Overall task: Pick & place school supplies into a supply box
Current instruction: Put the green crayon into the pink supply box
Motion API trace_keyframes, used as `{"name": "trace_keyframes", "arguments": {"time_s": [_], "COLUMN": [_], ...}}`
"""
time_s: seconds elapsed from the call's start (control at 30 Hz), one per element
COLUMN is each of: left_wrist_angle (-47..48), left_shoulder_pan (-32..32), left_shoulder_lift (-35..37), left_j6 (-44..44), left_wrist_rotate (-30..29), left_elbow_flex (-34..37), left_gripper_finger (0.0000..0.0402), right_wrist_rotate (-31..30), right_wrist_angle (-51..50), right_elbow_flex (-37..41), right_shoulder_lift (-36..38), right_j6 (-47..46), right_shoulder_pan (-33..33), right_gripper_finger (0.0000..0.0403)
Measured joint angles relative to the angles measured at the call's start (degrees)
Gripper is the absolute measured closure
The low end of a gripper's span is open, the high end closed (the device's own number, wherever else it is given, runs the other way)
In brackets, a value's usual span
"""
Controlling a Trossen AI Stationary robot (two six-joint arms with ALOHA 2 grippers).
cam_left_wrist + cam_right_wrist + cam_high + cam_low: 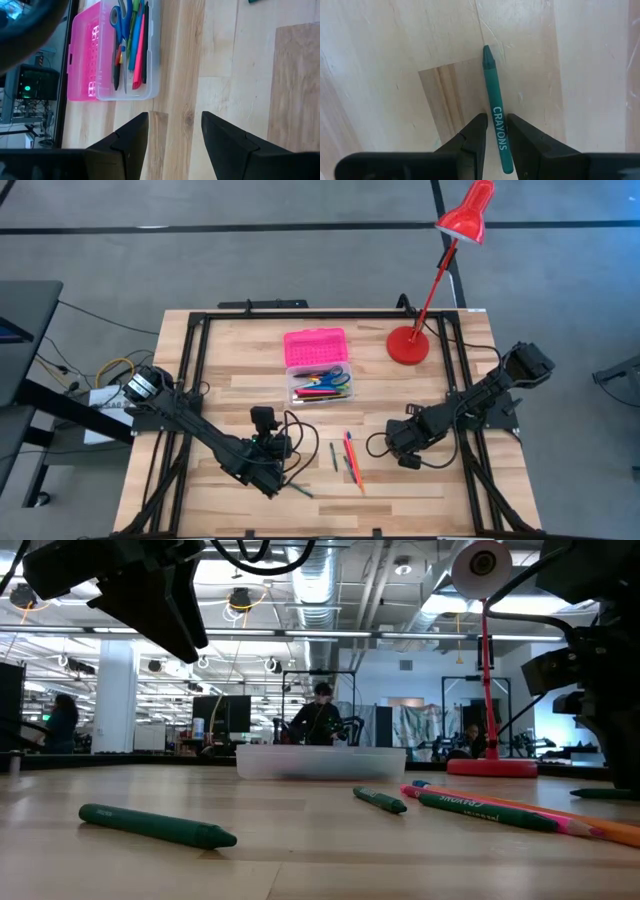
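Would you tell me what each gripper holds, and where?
The right gripper is astride, not yet gripping, a green wax crayon near its blunt end; the left gripper is open and empty.

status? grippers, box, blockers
Left gripper open, empty, above bare table. Right gripper astride a green crayon; grip unclear. Supply box open, part-filled. Nothing in the way.

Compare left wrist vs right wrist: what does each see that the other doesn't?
Left wrist only: the supply box, pink lid flipped back, clear base holding blue scissors and pens; the left gripper has open jaws with nothing between them.
Right wrist only: a green crayon printed CRAYONS, lying at the right gripper.
Both: the pale wood table.
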State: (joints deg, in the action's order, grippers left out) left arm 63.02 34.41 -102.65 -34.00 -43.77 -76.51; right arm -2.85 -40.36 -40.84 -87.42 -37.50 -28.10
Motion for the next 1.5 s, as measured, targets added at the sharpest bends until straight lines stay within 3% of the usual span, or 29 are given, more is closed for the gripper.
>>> {"name": "trace_keyframes", "arguments": {"time_s": [0.37,0.77,1.5], "left_wrist_angle": [0.50,0.50,0.52], "left_shoulder_pan": [0.00,0.00,0.00], "left_shoulder_lift": [0.00,0.00,0.00], "left_j6": [-0.48,-0.48,0.07], "left_wrist_rotate": [0.04,0.04,0.00], "left_elbow_flex": [0.00,0.00,0.00], "left_gripper_finger": [0.0223,0.0223,0.0223], "right_wrist_rotate": [-0.89,-2.71,-10.05], "right_wrist_angle": [0.11,0.92,2.53], "right_elbow_flex": [0.11,1.38,0.20], "right_shoulder_lift": [0.02,0.21,-0.15], "right_j6": [0.42,-0.40,1.50], "right_shoulder_pan": [-2.03,-4.52,-8.97], "right_gripper_finger": [0.0339,0.0396,0.0399]}}
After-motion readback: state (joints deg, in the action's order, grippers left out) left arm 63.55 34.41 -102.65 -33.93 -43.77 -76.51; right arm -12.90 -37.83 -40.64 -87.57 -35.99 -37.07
